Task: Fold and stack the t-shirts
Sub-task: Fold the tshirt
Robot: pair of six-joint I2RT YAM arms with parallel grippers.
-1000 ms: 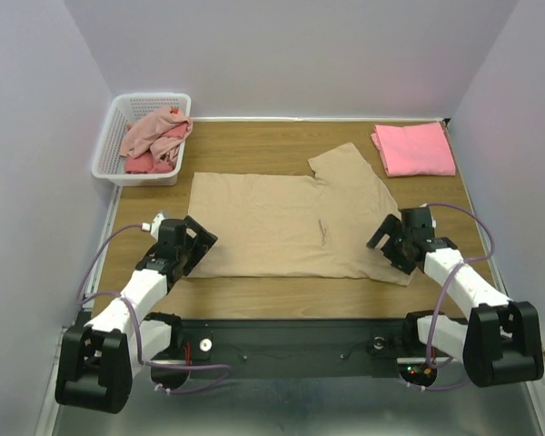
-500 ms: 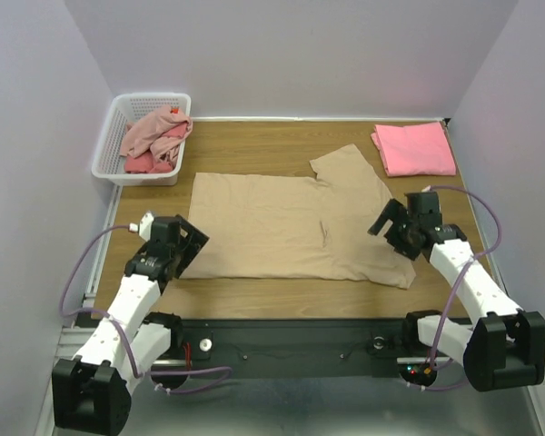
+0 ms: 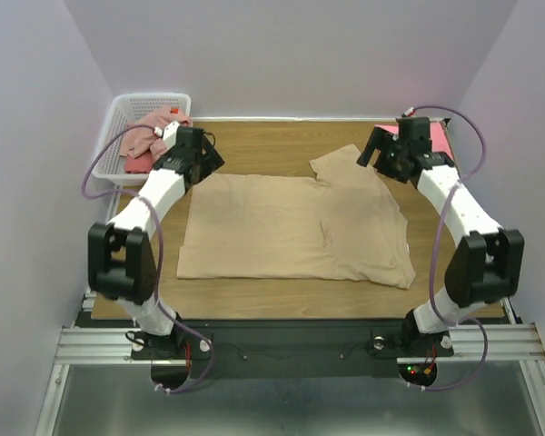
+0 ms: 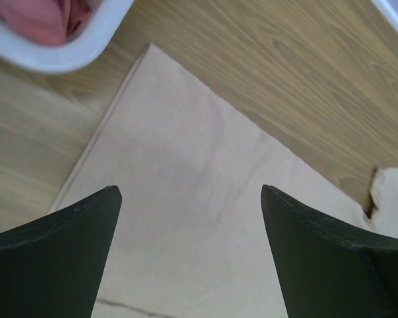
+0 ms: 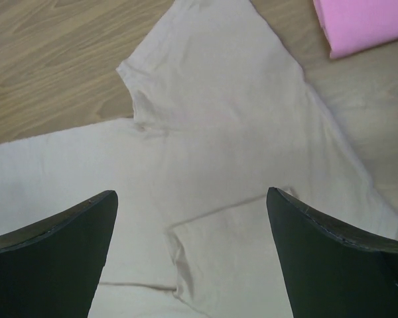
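Top external: held left gripper and right gripper wide apart, empty, above far side of beige t-shirt.

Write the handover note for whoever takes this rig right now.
Left pincer: open, empty, above the far left corner of the beige t-shirt, near the basket.
Right pincer: open, empty, above its far right sleeve.
Beige t-shirt: on the table, partly folded, near side folded over.
Salmon-pink t-shirt: folded, far right corner.
Dusty-pink and red t-shirts: crumpled in the basket.
Done: one folded.
Left: finish folding the beige, then the basket two, and stack all.
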